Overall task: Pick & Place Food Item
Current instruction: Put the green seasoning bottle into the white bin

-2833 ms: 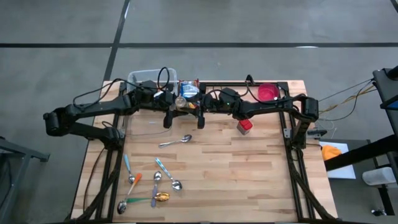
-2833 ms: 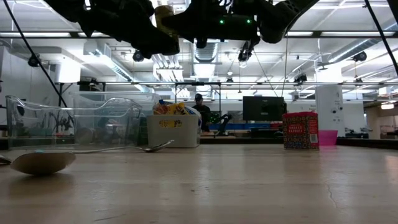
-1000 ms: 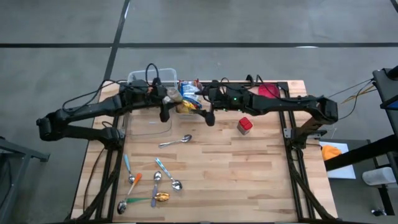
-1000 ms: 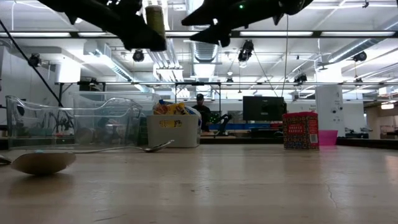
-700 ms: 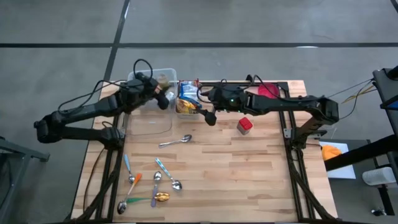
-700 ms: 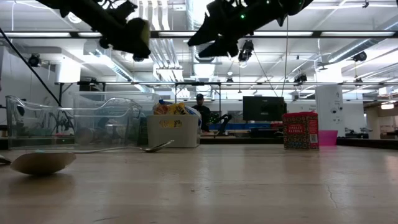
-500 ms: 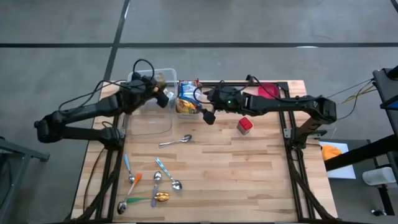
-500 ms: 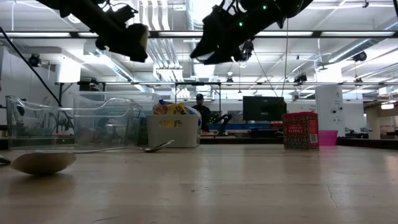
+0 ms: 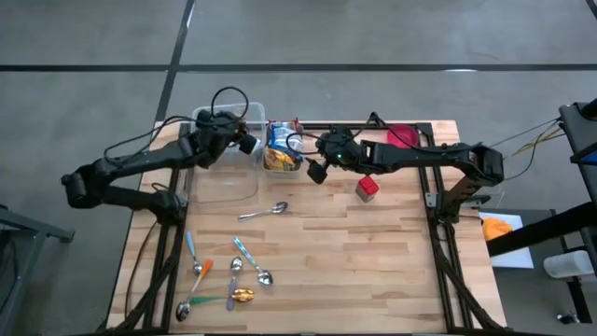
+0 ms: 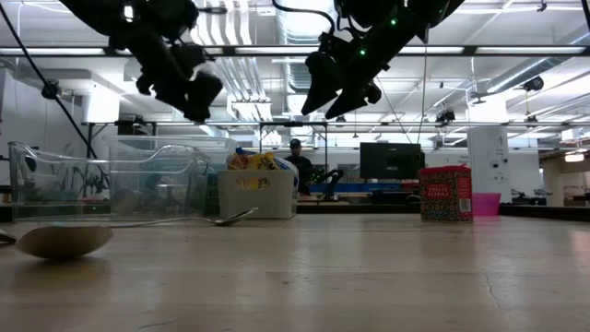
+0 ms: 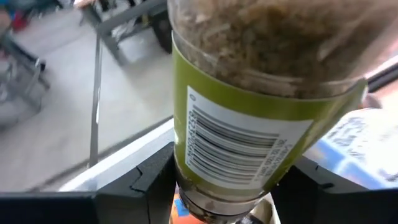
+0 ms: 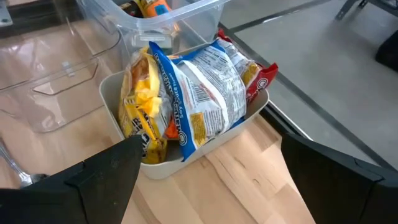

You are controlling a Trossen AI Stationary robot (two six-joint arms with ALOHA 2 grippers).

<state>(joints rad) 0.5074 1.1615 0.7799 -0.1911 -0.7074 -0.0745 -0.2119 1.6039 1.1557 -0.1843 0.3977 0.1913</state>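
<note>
At the table's far edge, a white tub packed with snack bags sits just right of a clear bin; a second clear bin lies in front of that one. A small box stands right of the tub, with a bowl behind it near the far edge. One spoon lies toward mid-table, and a cluster of spoons lies at the near left. The left gripper, holding a jar, hangs over the far clear bin; the right gripper hangs just right of the tub
</note>
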